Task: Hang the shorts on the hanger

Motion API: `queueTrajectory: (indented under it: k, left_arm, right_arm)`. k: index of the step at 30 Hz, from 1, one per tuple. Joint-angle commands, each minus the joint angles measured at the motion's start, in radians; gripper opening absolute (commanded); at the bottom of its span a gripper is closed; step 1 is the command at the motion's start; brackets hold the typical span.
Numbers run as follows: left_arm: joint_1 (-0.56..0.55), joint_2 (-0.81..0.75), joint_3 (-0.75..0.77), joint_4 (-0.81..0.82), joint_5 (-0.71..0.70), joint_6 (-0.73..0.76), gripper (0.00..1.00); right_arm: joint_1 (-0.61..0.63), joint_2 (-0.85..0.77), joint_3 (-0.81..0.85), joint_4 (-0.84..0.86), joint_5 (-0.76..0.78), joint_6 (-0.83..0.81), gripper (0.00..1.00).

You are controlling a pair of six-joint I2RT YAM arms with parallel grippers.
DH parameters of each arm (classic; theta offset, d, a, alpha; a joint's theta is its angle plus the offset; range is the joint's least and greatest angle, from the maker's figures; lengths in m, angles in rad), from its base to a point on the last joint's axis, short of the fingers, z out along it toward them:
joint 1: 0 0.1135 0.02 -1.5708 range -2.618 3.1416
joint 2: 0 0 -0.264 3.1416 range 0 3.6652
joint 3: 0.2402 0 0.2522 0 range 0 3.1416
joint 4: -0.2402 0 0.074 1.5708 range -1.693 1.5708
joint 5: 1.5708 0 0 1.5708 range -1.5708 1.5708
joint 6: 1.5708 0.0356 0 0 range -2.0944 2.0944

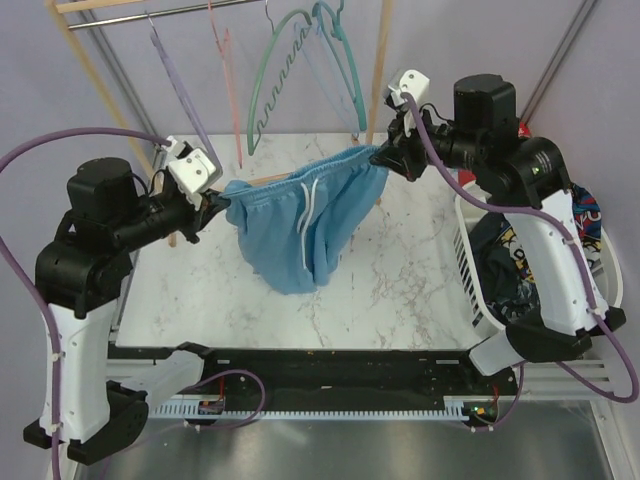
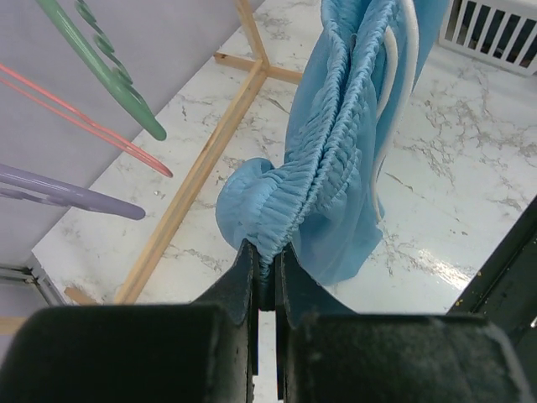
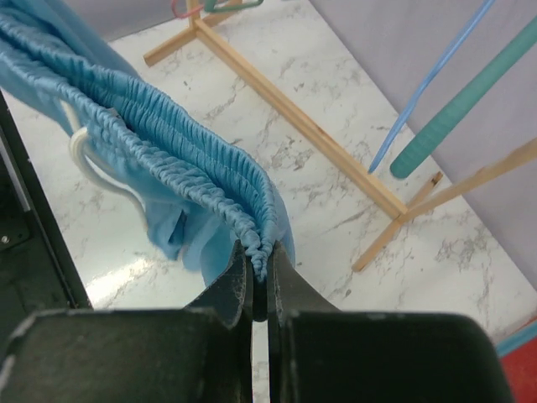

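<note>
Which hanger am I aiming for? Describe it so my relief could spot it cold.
Look at the wooden rack at the far edge of the table, behind the shorts. Of the hangers on it, take the teal hanger furthest right: thick, smooth arms, unlike the green wavy-edged one beside it.

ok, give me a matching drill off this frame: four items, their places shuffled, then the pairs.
1. shorts
2. teal hanger
3. white laundry basket
4. purple hanger

A. hanging, leftmost of the hangers
B. at the right edge of the table, dark printed clothes inside
C. held up by the waistband between the left gripper and the right gripper
D. hanging just right of the green wavy hanger

Pairs: 1-C, 2-D, 3-B, 4-A
</note>
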Motion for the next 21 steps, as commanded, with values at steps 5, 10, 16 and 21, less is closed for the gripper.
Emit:
queueTrajectory:
  k: [5,10,16,21]
  left_arm:
    - [0.0,-0.063,-0.306,-0.089,0.033,0.085,0.02]
    - [-0.002,-0.107,-0.66,0.077,0.022,0.123,0.02]
    - [-0.002,-0.04,-0.776,0.266,-0.021,0.103,0.02]
    - [-0.002,-0.101,-1.002,0.374,-0.019,0.186,0.02]
  right_arm:
    - [0.001,-0.132,-0.475,0.118,0.01,-0.002,0.0]
    - [0.002,-0.135,-0.773,0.291,0.002,0.018,0.0]
    - [0.002,-0.04,-0.809,0.426,0.011,-0.005,0.0]
    - [0.007,-0.14,-1.041,0.566,-0.041,-0.065,0.07]
